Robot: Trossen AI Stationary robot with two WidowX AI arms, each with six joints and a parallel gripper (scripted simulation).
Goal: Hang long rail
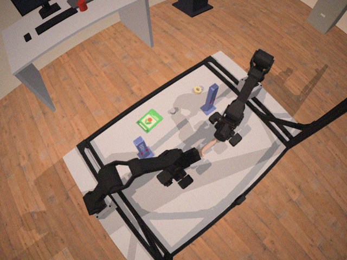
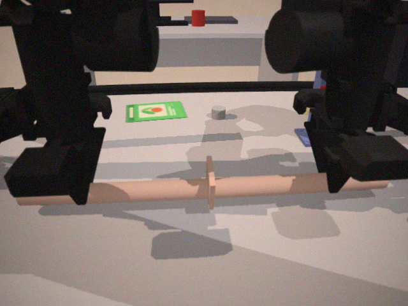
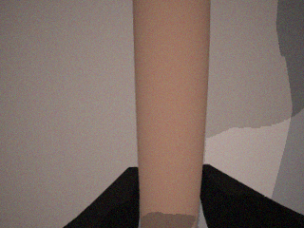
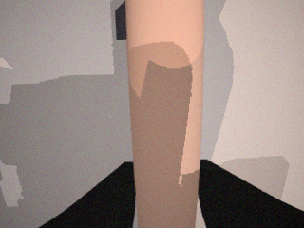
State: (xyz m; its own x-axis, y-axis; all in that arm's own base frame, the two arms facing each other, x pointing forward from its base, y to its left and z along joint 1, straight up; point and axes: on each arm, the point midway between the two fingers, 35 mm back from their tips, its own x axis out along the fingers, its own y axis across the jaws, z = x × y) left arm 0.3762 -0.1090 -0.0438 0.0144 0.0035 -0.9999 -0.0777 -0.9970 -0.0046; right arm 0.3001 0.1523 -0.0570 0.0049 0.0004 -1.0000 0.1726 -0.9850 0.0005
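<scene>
The long pinkish-tan rail (image 1: 209, 147) (image 2: 260, 185) (image 3: 172, 104) (image 4: 163, 119) lies low over the table, with an upright tab at its middle. Its end hooks cannot be made out. My left gripper (image 2: 80, 194) (image 3: 168, 175) is shut on the rail left of the tab in the exterior view. My right gripper (image 2: 333, 184) (image 4: 165, 171) is shut on the rail right of the tab. One blue post (image 1: 139, 144) stands beside my left arm. The other blue post (image 1: 211, 95) (image 2: 317, 80) stands beside my right arm. Both have red marks low down.
Behind the rail lie a green card (image 1: 156, 115) (image 2: 180, 108) and a small grey cylinder (image 1: 172, 111) (image 2: 218, 113). A yellow ring (image 1: 194, 90) lies near the right arm's post. A black frame (image 1: 148, 102) (image 2: 204, 87) edges the table.
</scene>
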